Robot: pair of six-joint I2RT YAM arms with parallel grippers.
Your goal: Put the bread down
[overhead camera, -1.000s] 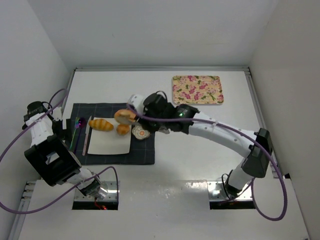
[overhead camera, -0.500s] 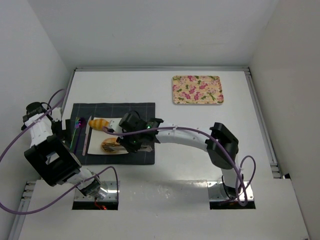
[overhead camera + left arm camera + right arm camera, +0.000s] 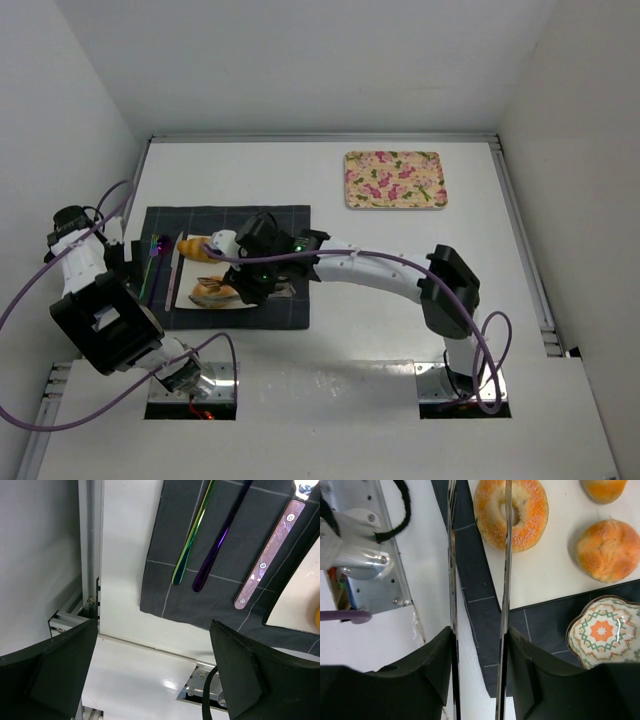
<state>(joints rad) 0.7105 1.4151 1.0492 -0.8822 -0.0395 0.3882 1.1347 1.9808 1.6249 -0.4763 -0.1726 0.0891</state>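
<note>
Plainly, the risk lies in pulling away: the right gripper (image 3: 233, 283) hovers over the bagel (image 3: 511, 512), its thin blades only slightly parted and clamping nothing, one crossing the ring's hole. A careless retreat could snag the bagel and drag it off the plate (image 3: 555, 575), since it lies right at the rim. It is a golden-orange, seed-speckled ring, paler round the hole. In the wrist view, the bun (image 3: 606, 550) sits at 4 o'clock from it. The left gripper (image 3: 150, 672) gapes wide, empty.
</note>
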